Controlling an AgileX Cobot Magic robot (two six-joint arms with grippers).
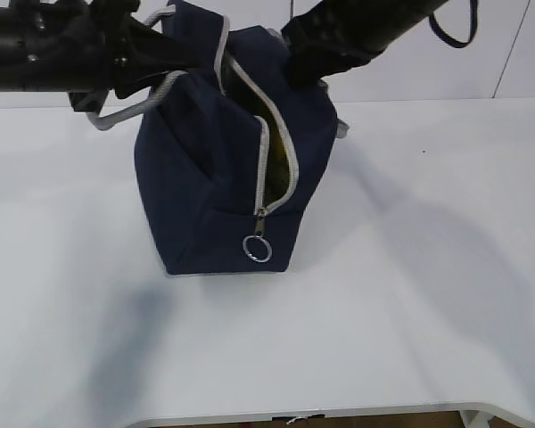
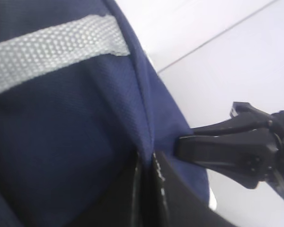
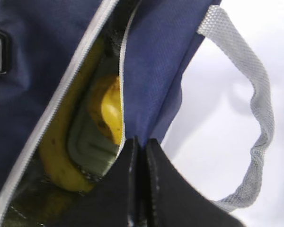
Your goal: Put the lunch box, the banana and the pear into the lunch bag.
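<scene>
The navy lunch bag (image 1: 209,187) hangs above the table with its grey zipper partly undone and the ring pull (image 1: 258,248) hanging at the front. My left gripper (image 2: 146,158) is shut on a fold of navy fabric at the bag's top left edge. My right gripper (image 3: 139,144) is shut on the fabric rim on the other side of the opening. Through the gap, the right wrist view shows the banana (image 3: 57,146), the pear (image 3: 109,111) and the sage-green lid of the lunch box (image 3: 91,146) inside the bag. In the exterior view the left arm reaches the bag top from the left and the right arm from the upper right.
A grey strap handle (image 3: 258,118) loops out to the right of the bag, and another (image 1: 134,107) sticks out on the left under my left arm. The white table (image 1: 410,294) lies below the bag, with its front edge (image 1: 339,412) near the bottom.
</scene>
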